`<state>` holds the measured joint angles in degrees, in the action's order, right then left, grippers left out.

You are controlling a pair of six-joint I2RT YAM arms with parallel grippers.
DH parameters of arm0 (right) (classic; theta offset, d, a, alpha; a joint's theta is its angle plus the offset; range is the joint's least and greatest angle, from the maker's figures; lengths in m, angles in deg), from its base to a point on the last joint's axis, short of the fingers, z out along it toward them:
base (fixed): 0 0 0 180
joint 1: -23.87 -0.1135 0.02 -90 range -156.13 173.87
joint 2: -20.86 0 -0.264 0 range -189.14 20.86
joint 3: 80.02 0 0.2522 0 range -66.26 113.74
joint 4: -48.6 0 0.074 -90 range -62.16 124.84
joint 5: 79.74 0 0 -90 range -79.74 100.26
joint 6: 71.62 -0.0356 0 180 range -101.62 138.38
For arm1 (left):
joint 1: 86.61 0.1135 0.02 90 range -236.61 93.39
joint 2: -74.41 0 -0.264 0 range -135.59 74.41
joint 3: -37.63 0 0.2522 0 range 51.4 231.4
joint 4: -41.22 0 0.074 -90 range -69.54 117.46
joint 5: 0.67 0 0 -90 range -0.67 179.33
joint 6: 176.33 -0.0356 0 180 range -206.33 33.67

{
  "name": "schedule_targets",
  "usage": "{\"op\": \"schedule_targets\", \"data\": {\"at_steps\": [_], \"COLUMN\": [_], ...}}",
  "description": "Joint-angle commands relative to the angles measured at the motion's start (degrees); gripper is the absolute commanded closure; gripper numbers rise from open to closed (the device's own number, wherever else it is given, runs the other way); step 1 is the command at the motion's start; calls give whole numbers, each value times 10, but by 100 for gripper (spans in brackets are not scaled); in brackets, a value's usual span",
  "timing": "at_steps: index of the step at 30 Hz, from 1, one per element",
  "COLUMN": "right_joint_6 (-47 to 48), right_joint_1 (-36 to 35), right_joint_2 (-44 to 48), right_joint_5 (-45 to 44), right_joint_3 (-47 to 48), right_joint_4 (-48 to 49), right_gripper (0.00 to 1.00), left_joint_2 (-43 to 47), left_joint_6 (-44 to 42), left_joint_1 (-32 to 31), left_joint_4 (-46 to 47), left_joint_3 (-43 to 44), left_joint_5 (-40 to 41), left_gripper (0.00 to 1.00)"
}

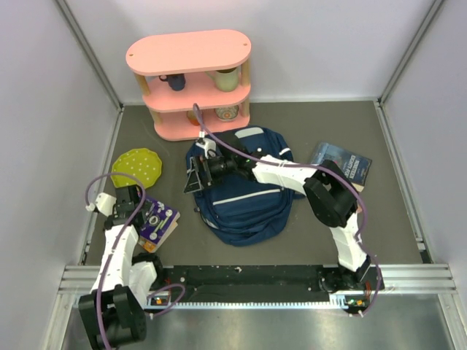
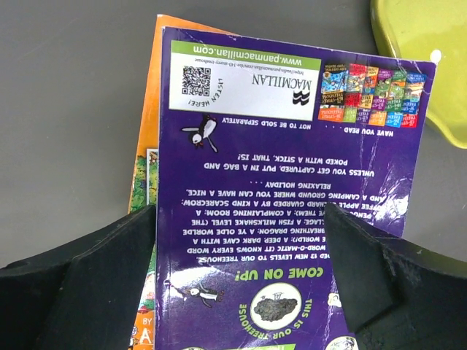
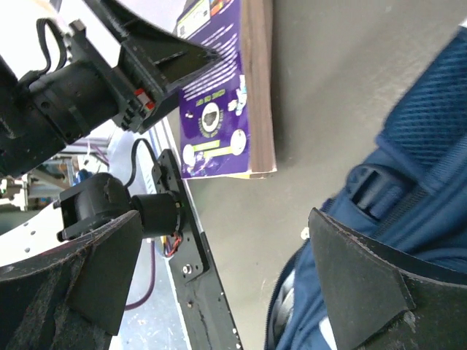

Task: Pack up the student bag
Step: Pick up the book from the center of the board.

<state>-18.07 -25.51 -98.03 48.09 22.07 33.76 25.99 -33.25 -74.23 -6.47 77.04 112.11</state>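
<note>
The left claw [image 2: 240,210] is seen spread open over a purple book [image 2: 292,160], while the right claw [image 3: 226,215], likewise released, is held at the edge of the student bag [image 1: 248,204] laid mid-desk [image 1: 365,226].

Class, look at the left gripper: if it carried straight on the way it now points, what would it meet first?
Most likely the purple book: it lies directly ahead of the left gripper, between its open jaws. How near it is remains unclear.
</note>
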Motion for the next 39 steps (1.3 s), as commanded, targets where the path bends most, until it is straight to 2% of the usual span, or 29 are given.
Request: {"op": "schedule_targets", "data": {"at_steps": [1,4,6,9,12,19,24,28,32,39], "right_joint_6": [17,21,21,22,20,14,20,24,26,22], "right_joint_1": [-25,-25,-25,-24,-25,-24,-25,-25,-25,-26], "right_joint_2": [-4,3,7,14,15,18,31,32,26,-5], "right_joint_5": [10,5,4,4,6,6,3,5,2,15], "right_joint_3": [31,19,12,3,-2,-7,-11,-7,10,80], "right_joint_4": [13,13,13,13,14,20,15,14,13,-5], "right_gripper": [6,6,6,6,6,6,6,5,5,5], "left_joint_2": [23,57,69,74,67,-6,-53,-40,-35,42], "left_joint_6": [-27,20,26,76,98,112,87,35,23,-1], "left_joint_1": [2,2,2,2,3,3,3,4,5,5], "left_joint_4": [-5,-96,-99,-154,-179,-125,-63,1,-1,49], "left_joint_3": [-11,30,33,48,61,28,12,-4,-10,-61], "left_joint_5": [-34,24,54,106,128,114,99,61,40,-23], "left_gripper": [2,1,2,2,1,1,1,1,1,1]}}
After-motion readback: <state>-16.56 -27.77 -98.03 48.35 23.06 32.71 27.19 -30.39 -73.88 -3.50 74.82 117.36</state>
